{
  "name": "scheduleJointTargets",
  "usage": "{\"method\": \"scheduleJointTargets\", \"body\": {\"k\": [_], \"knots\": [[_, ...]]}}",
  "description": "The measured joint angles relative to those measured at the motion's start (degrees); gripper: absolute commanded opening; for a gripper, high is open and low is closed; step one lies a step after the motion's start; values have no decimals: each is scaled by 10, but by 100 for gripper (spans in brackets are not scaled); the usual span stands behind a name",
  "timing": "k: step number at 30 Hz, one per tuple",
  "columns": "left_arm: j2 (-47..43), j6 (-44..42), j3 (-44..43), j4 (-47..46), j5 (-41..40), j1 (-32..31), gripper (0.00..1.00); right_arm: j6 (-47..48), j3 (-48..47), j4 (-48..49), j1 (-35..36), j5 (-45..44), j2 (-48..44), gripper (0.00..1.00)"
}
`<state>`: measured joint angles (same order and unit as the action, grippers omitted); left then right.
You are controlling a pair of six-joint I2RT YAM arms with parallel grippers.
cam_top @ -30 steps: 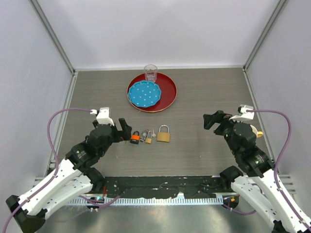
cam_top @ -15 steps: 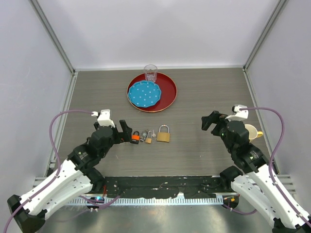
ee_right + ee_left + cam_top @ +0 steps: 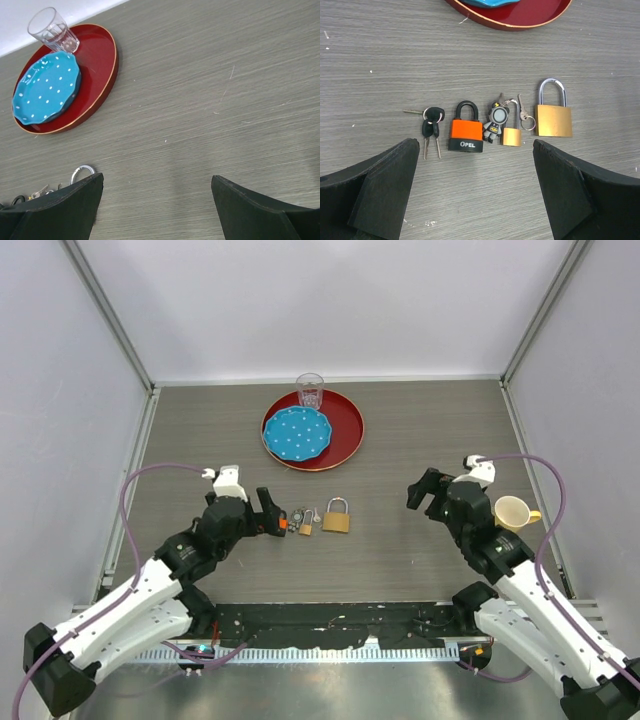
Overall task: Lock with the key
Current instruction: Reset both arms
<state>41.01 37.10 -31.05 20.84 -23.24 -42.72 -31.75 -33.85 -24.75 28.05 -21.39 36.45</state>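
On the wooden table lie three padlocks in a row. An orange-and-black padlock (image 3: 465,131) is shut, with a pair of black-headed keys (image 3: 431,127) to its left. A small brass padlock (image 3: 511,136) sits beside a figure keychain (image 3: 495,122) and a small ringed key (image 3: 524,114). A large brass padlock (image 3: 553,116) (image 3: 336,519) is on the right, shackle shut. My left gripper (image 3: 475,192) (image 3: 270,516) hovers open just short of the orange padlock, holding nothing. My right gripper (image 3: 157,200) (image 3: 424,492) is open and empty over bare table, right of the locks.
A red tray (image 3: 345,430) at the back centre holds a blue dotted plate (image 3: 296,433) and a clear glass (image 3: 310,392). A cream mug (image 3: 512,512) stands by the right arm. Side walls enclose the table.
My left gripper has advanced right toward the locks and now covers most of the orange padlock from above. The right arm has shifted left, uncovering the mug.
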Motion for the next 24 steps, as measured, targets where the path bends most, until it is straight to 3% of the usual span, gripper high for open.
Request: {"method": "scheduleJointTargets", "body": {"k": [15, 24], "knots": [[31, 17, 0, -17, 25, 0, 100, -60, 0, 19, 0, 26, 112, 95], [93, 19, -14, -8, 33, 0, 100, -68, 0, 31, 0, 49, 172, 96]]}}
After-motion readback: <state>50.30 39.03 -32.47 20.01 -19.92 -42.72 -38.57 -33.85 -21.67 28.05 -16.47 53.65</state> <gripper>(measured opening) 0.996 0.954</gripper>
